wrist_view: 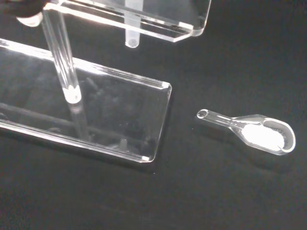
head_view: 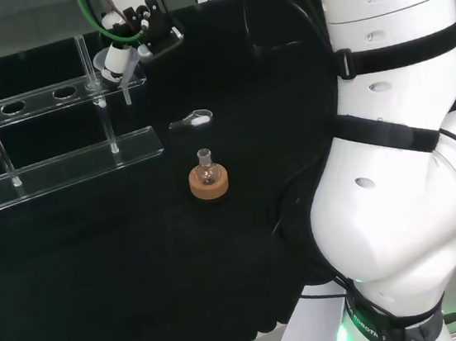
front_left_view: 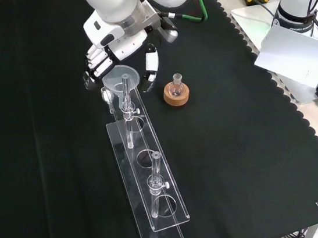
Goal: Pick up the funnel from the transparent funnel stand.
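A clear funnel (head_view: 105,65) sits in the end hole of the transparent stand (head_view: 61,170), the hole closest to the arm. In the front view the funnel's round bowl (front_left_view: 119,78) rests on the stand's top shelf (front_left_view: 143,152). The wrist view shows its stem (wrist_view: 130,36) poking down through that shelf above the base plate (wrist_view: 120,105). The hand (front_left_view: 115,43) hangs over this end of the stand, its fingers (front_left_view: 96,61) curled on one side of the bowl and its thumb (front_left_view: 150,62) on the other. In the head view the hand (head_view: 130,20) has a white fingertip (head_view: 119,61) against the funnel.
A small round flask (head_view: 206,169) stands on a cork ring (head_view: 210,185) near the stand's end, to the right of the stand's end in the front view (front_left_view: 177,95). A glass scoop with white powder (wrist_view: 261,135) lies on the cloth beside the base plate. Two upright rods rise from the stand.
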### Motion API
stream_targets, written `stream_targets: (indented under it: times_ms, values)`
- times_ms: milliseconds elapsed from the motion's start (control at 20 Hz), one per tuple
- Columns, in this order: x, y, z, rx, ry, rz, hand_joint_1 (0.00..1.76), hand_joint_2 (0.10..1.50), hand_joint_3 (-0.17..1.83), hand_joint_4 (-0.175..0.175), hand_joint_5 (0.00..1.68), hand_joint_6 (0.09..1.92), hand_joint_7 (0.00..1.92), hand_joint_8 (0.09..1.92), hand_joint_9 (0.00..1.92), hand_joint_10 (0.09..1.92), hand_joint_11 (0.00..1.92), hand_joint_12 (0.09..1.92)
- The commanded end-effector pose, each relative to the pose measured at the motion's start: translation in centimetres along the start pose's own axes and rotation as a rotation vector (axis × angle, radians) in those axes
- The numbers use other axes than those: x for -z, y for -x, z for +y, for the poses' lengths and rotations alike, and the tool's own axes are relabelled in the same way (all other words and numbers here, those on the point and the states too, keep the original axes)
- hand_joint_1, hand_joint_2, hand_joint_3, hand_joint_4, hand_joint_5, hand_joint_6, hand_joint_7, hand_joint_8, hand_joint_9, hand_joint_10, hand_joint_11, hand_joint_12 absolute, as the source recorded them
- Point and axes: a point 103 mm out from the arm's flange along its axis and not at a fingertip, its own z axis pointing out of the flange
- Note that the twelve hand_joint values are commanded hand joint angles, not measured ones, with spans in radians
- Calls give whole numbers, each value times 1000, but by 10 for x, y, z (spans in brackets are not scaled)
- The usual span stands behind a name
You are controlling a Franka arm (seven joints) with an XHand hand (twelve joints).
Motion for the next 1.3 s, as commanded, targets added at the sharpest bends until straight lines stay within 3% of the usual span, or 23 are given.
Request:
stream_targets:
  times_ms: [50,150,450,550,850,1300]
  values:
    - [-1,0,2,-13,19,-30,665,633,474,-23,303,87,204,730,455,719,320,1469]
    - [0,0,1,-28,69,-55,672,637,482,-30,360,87,277,730,516,689,313,1467]
    - [18,-4,-14,-86,318,-127,668,731,477,-41,615,118,687,712,881,547,402,1382]
    - [29,-4,-19,-89,358,-135,668,764,459,-41,672,190,775,705,964,508,445,1348]
    - [64,0,-40,-104,383,-182,687,813,437,-29,687,529,871,709,1059,458,484,1316]
    - [96,12,-89,-165,340,-213,696,819,443,-9,735,615,898,719,1080,463,513,1303]
